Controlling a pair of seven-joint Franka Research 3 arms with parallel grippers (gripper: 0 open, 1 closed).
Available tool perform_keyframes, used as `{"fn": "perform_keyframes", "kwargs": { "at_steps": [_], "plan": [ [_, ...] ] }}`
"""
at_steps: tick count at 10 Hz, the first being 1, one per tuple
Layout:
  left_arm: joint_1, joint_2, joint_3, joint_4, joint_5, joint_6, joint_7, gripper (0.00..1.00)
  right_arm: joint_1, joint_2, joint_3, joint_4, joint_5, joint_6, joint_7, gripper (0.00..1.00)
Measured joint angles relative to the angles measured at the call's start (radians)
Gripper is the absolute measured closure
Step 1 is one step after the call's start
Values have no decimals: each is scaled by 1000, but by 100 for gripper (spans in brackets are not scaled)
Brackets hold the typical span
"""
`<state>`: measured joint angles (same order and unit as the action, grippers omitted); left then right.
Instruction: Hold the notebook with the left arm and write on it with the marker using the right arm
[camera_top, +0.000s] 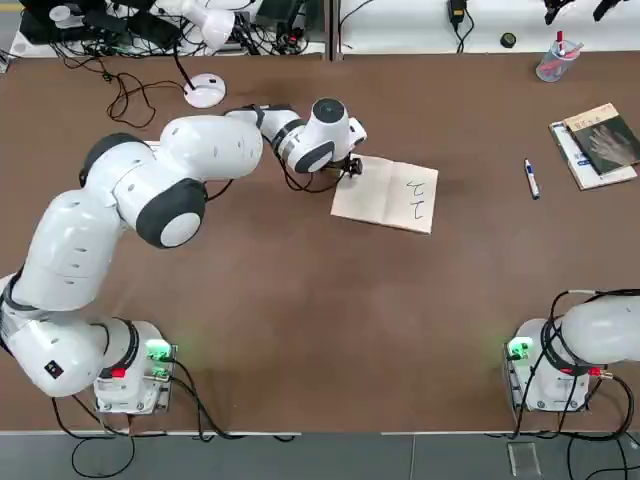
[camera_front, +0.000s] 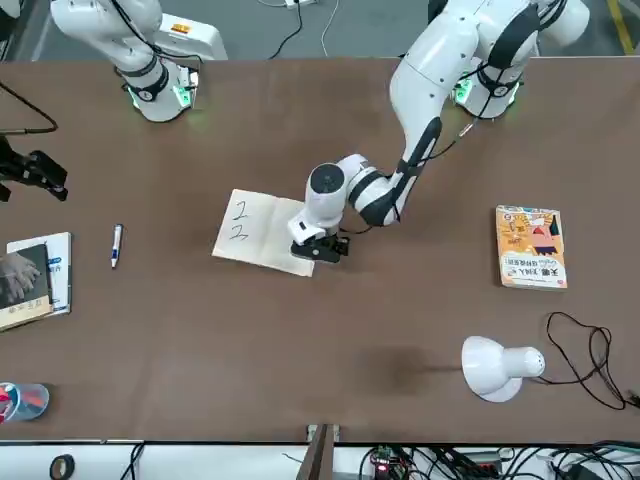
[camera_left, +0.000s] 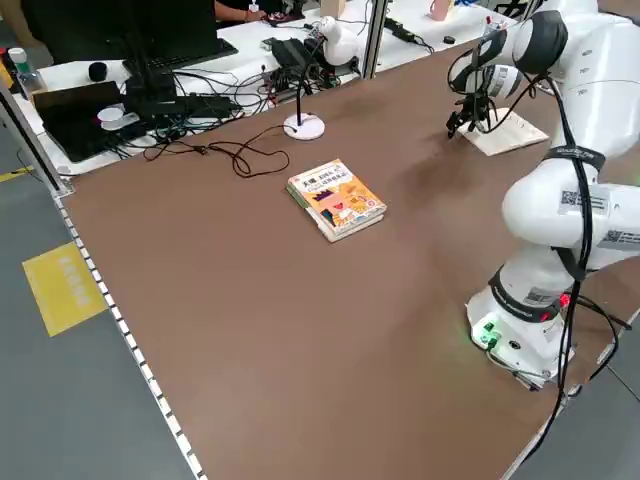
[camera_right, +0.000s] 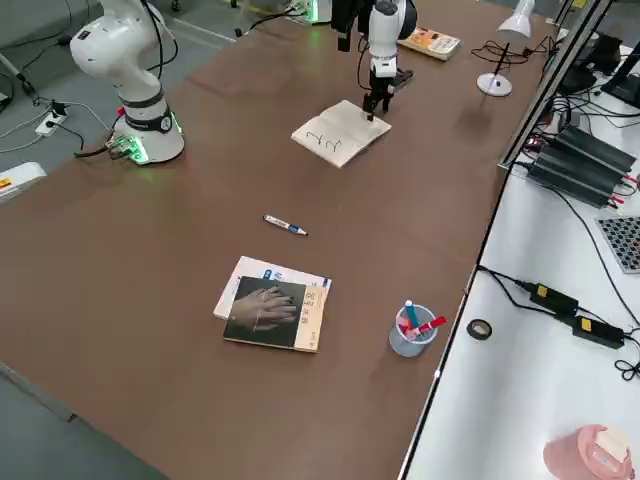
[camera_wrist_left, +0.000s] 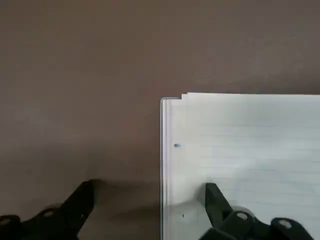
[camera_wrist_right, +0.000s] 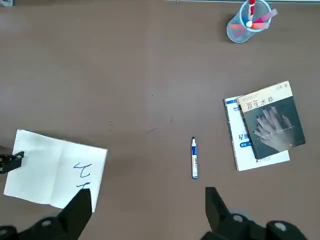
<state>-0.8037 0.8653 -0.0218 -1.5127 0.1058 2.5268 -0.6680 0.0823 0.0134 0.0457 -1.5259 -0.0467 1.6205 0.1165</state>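
Notebook (camera_top: 386, 194) on the brown table (camera_top: 300, 300) — left pincer (camera_wrist_left: 152, 192) released at its edge, right pincer (camera_wrist_right: 149, 200) released — grey floor beyond.

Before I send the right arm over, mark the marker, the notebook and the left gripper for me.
Marker (camera_top: 532, 180): top view, middle of its barrel.
Notebook (camera_right: 340, 133): right side view, open page.
Left gripper (camera_wrist_left: 150, 194): left wrist view, midway between its fingertips.

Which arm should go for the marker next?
Right, I'd say: its open gripper hangs over the table near the marker, while the left gripper is at the notebook's far side.
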Motion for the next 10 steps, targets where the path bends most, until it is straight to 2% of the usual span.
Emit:
{"fn": "perform_keyframes", "kwargs": {
  "at_steps": [6,8,10],
  "plan": [
    [0,0,0,0,0,0,0,2,0,2,-1,-22,0,12,-6,0],
    [0,0,0,1,0,0,0,2,-14,19,-8,-45,-2,17,-104,0],
    [0,1,0,1,0,0,0,2,-68,57,-14,-64,-3,45,-300,0]
  ]
}}
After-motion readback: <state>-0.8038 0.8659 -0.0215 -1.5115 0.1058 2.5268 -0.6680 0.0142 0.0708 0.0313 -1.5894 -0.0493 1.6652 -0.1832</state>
